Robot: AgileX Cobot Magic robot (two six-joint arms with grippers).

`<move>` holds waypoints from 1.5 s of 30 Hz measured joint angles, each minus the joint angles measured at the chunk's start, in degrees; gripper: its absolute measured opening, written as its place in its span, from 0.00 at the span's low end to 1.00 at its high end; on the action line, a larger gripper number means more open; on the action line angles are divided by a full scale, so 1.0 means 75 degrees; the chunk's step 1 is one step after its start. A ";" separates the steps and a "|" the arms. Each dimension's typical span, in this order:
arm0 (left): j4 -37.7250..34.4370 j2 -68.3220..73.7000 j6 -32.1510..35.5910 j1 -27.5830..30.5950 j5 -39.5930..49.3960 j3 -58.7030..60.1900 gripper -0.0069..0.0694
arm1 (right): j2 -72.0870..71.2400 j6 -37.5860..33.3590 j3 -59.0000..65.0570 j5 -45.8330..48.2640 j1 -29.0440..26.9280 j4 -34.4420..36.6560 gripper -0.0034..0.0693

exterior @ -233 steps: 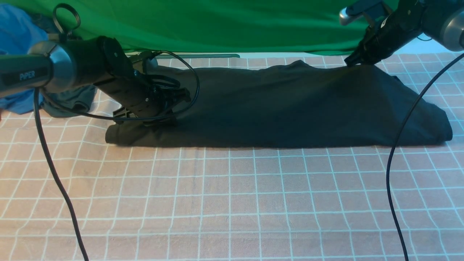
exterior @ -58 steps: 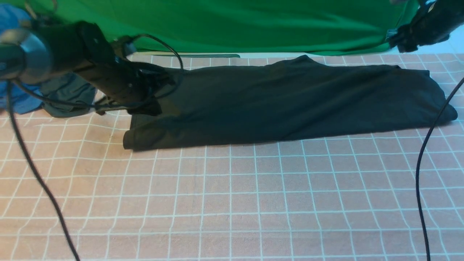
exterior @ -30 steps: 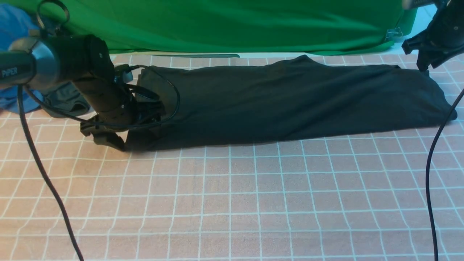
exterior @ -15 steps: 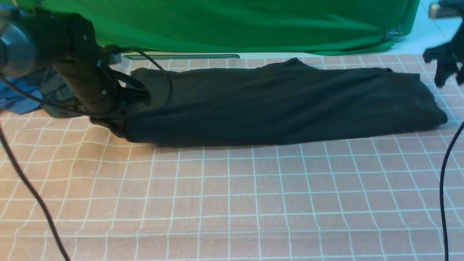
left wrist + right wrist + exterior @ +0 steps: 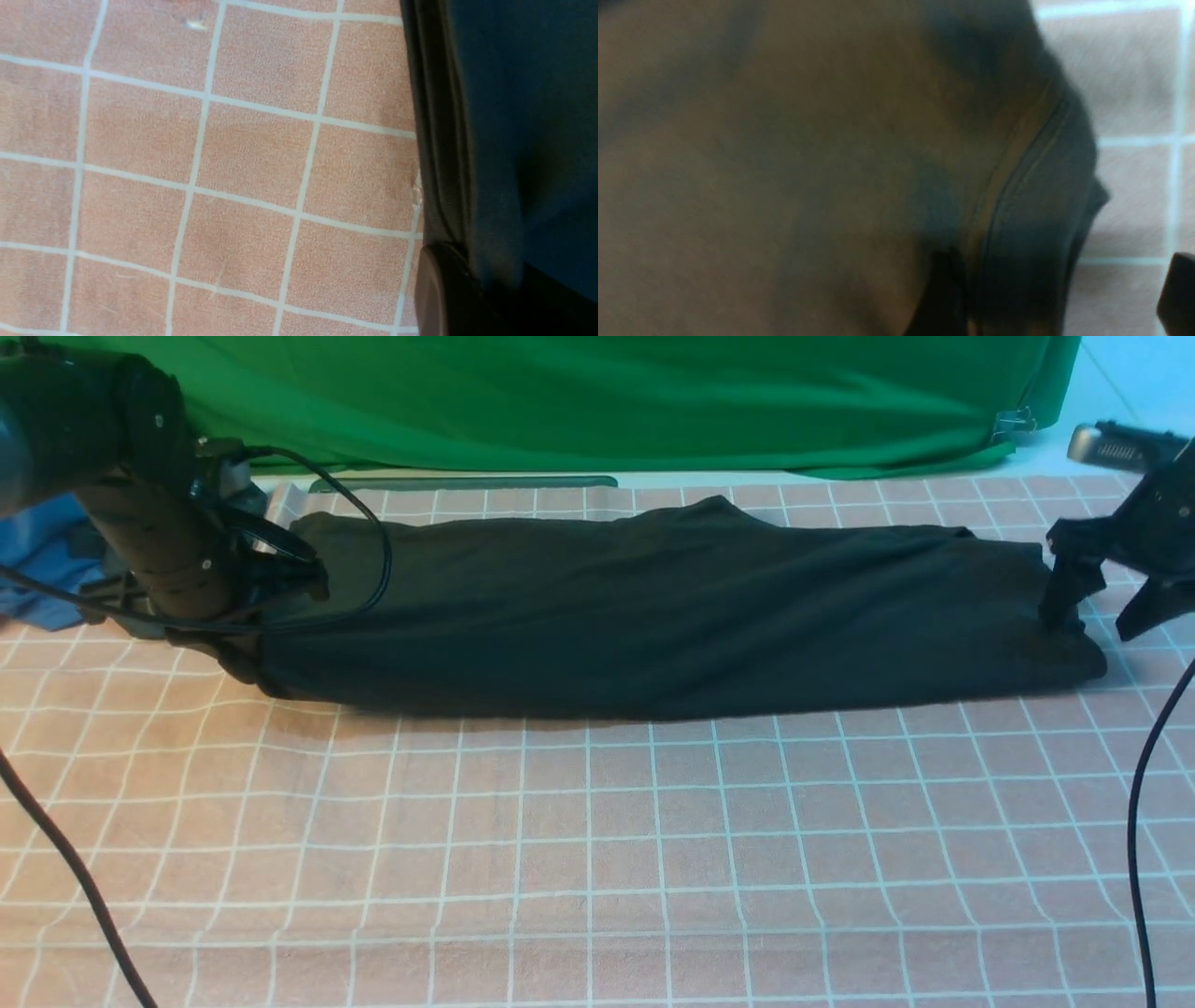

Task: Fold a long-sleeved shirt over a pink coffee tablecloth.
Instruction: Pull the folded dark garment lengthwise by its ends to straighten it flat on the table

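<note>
a: how far along is the folding?
b: biggest thing first. the tablecloth (image 5: 597, 859) lies spread under the shirt (image 5: 653, 607) and runs on well in front of it, fairly flat. a green cloth (image 5: 597, 401) hangs behind the shirt and has no part in the job.
a: and the shirt itself?
b: it lies flat as one long, narrow dark band running side to side. no sleeve sticks out loose, so i judge the lengthwise folds are done, with the sleeves tucked inside.
a: what's left, then?
b: the short way. the two ends have yet to be brought together, once or maybe twice, to make a neat packet. nothing of that shows yet.
a: anything else near it?
b: a blue garment (image 5: 37, 551) is bunched just past the shirt's left end. it's not part of this.
a: the claws?
b: the left claw (image 5: 245, 665) is raised a little at the shirt's left end, on the near corner. in its wrist camera the cloth runs in between its fingers, so i read it as clamped on the shirt. the right claw (image 5: 1106, 607) is at the shirt's right end, spread wide and gripping nothing. one finger (image 5: 941, 298) rests on the cloth beside a stitched edge, and the other is out past that edge.
a: so both ends are about ready to lift?
b: my guess is the right one has to close first.
</note>
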 joint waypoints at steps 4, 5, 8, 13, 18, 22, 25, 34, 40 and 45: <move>0.0000 0.0000 -0.0006 0.0000 0.0000 0.0000 0.15 | 0.0008 -0.0051 0.0362 -0.0008 0.0147 -0.0095 0.75; 0.0000 0.0000 -0.0014 0.0000 0.0000 0.0000 0.15 | 0.0008 -0.0130 0.0432 0.0003 0.0185 -0.0149 0.70; -0.0107 0.0000 -0.0086 0.0000 -0.0001 0.0000 0.15 | -0.0022 -0.0346 0.0538 -0.0017 0.0200 -0.0137 0.36; -0.0207 -0.0162 -0.0086 0.0000 0.0221 0.0007 0.15 | -0.0554 -0.0346 0.0651 -0.0033 0.0241 -0.0151 0.16; -0.0462 -0.0885 -0.0109 0.0190 0.0610 0.0351 0.15 | -0.1923 -0.0346 0.1348 -0.0092 0.0262 -0.0160 0.16; -0.0637 -0.1718 -0.0208 0.0642 0.0705 0.1409 0.15 | -0.3138 -0.0346 0.2982 -0.0066 0.0262 -0.0187 0.16; -0.0725 -0.2375 -0.0236 0.0968 0.0772 0.2231 0.15 | -0.3924 -0.0346 0.4241 0.0000 0.0272 -0.0185 0.16; -0.0862 -0.3841 -0.0269 0.1510 0.1062 0.4335 0.15 | -0.5533 -0.0373 0.7382 -0.0754 0.0272 -0.0447 0.18; -0.0827 -0.3943 -0.0289 0.1524 0.1051 0.4751 0.16 | -0.5643 -0.0562 0.8126 -0.1195 0.0272 -0.0665 0.30; -0.0439 -0.3943 -0.0567 0.1524 0.1267 0.4774 0.30 | -0.5676 -0.0721 0.8215 -0.1178 0.0272 -0.0893 0.47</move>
